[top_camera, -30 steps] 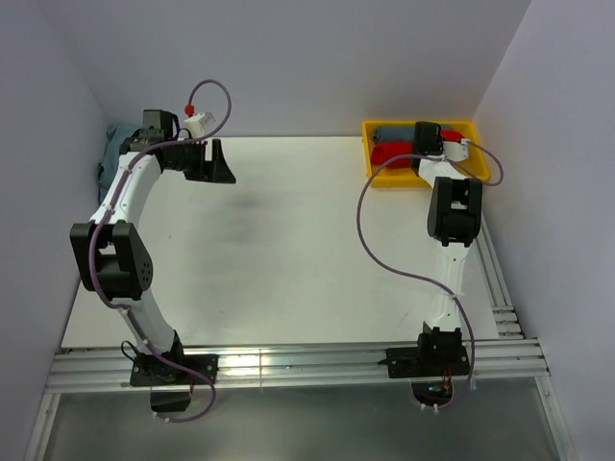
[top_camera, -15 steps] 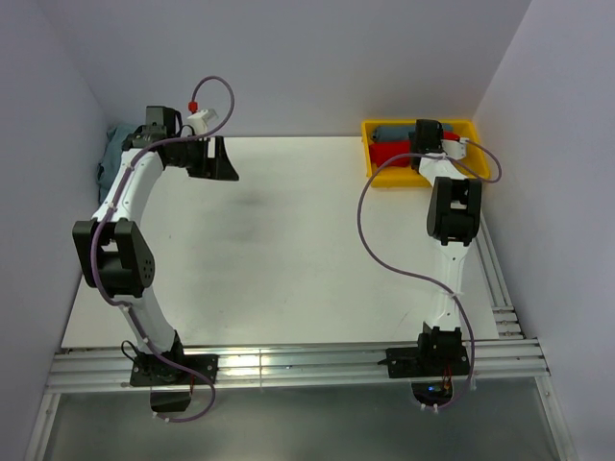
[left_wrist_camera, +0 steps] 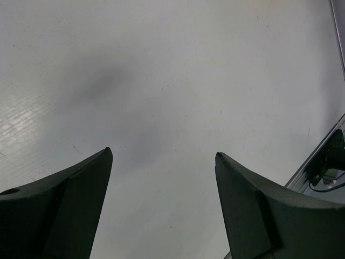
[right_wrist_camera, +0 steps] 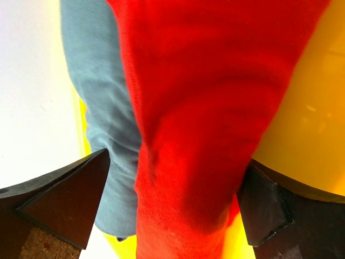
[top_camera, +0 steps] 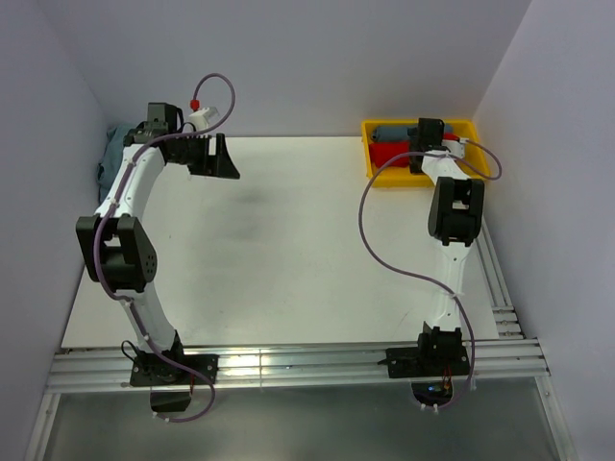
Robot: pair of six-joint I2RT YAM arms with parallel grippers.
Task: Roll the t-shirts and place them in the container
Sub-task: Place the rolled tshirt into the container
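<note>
Bright even light; red t-shirt (right_wrist_camera: 205, 108) slightly soft, table (left_wrist_camera: 178, 81) shadow-smudged.

White bench (top_camera: 288, 259), matte, with a faint grey shadow patch (top_camera: 252, 204) left of centre. Pale lavender walls (top_camera: 317, 58) on three sides. Aluminium rails (top_camera: 307, 367) along near edge, more along right edge. Grey surface (top_camera: 307, 427) below rails. Light even, diffuse.

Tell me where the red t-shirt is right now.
The red t-shirt lies in the yellow bin at the table's far right corner in the top view, beside the blue-grey t-shirt; the right wrist view shows it between the spread fingers of the right tool.
</note>
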